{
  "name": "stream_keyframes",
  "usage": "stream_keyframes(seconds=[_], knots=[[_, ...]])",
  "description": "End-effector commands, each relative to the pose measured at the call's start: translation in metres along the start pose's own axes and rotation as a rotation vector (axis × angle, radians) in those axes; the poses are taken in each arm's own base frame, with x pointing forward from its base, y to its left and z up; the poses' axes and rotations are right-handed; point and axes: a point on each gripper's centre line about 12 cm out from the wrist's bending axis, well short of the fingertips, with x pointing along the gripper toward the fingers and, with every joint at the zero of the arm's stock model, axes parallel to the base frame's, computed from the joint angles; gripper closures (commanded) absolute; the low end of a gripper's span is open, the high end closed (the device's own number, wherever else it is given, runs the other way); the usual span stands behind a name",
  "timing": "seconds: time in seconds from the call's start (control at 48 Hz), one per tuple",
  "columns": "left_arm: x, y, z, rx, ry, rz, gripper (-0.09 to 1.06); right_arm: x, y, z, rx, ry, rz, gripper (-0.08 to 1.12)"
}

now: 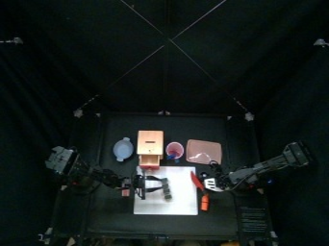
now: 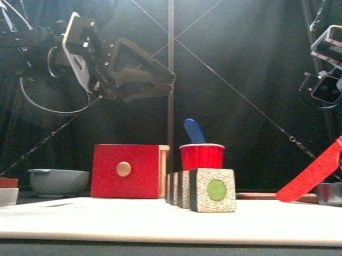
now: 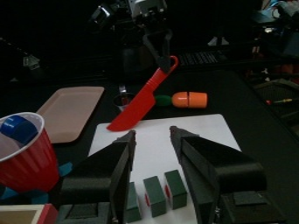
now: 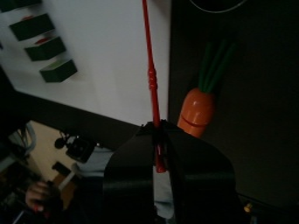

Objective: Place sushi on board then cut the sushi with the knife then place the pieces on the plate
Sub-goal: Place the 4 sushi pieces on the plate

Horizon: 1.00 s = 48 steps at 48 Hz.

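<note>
Sushi roll (image 3: 158, 194) stands on the white cutting board (image 3: 216, 140), left of middle. Left gripper (image 3: 152, 133) hangs spread above it, apparently not touching. Right gripper (image 4: 156, 131) pinches the red knife (image 3: 142, 98), tip low at the board's right edge. Judgement: line the blade up over a seam and press straight down. The carrot (image 3: 187, 99) crowds that edge. The pink tray (image 3: 70, 112) is behind; the board's front is free.

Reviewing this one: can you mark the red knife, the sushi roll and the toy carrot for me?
red knife (image 3: 142, 94), left wrist view, middle of the blade.
sushi roll (image 2: 214, 190), front view, end face of the nearest block.
toy carrot (image 4: 194, 109), right wrist view, orange body.
</note>
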Motion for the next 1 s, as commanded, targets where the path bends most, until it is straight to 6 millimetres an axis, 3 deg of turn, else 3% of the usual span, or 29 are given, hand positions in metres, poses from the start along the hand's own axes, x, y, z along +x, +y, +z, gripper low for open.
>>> stream_keyframes(seconds=[0.021,0.208,0.479,0.833,0.938,1.0], knots=[[-0.001,0.002,0.004,0.014,-0.025,-0.003,0.20,0.009,0.012,-0.010,0.008,0.000,0.051,0.63],[-0.003,0.003,0.003,0.022,-0.036,-0.003,0.20,0.032,0.028,-0.023,-0.050,0.038,0.128,0.51],[-0.004,0.003,0.003,0.022,-0.038,-0.003,0.20,0.060,0.029,-0.024,-0.071,0.016,0.064,0.24],[-0.005,0.003,0.005,0.020,-0.044,-0.003,0.20,0.066,0.046,-0.027,-0.140,-0.007,0.087,0.22],[-0.004,0.003,0.008,0.018,-0.053,-0.002,0.20,0.067,0.057,-0.021,-0.326,-0.063,0.122,0.22],[-0.005,0.004,0.010,0.016,-0.061,0.000,0.20,0.065,0.073,-0.008,-0.460,-0.128,0.163,0.22]])
